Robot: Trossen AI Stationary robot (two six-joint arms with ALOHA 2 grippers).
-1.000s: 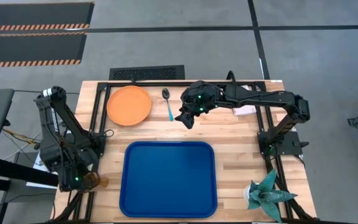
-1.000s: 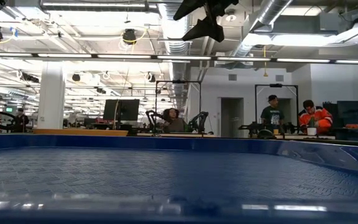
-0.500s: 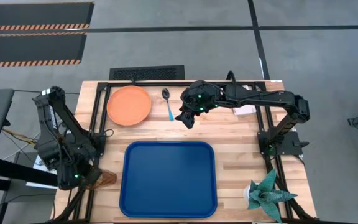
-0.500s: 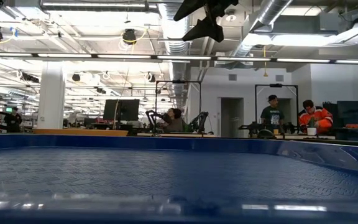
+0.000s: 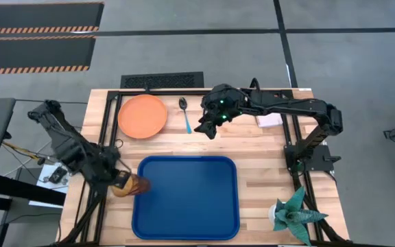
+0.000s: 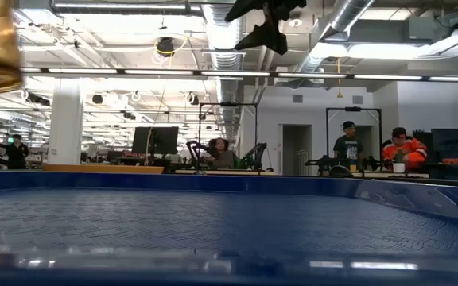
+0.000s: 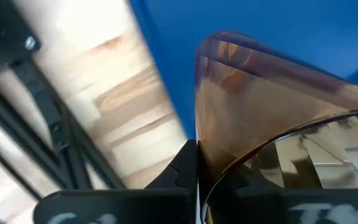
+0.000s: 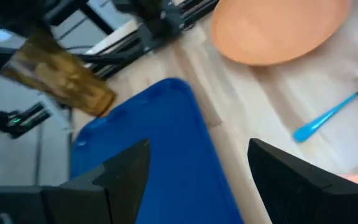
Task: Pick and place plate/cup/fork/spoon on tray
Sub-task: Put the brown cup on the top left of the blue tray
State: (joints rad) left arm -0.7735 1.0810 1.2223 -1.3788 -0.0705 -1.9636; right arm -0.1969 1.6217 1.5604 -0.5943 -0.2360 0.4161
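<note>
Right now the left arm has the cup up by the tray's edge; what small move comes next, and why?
Probably carry the cup a little farther in over the tray. The left gripper holds it tilted just at the tray's left rim, not yet over the flat floor. The right gripper hovers open near the spoon, clear of that path.

arms: matte black, jointed | right claw [image 5: 205, 129]: 2 dark fingers | wrist: green LEDs

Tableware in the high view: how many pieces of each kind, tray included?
Plate: 1
Spoon: 1
Cup, carried in the left gripper: 1
Tray: 1
Fork: 0 visible
Total: 4
</note>
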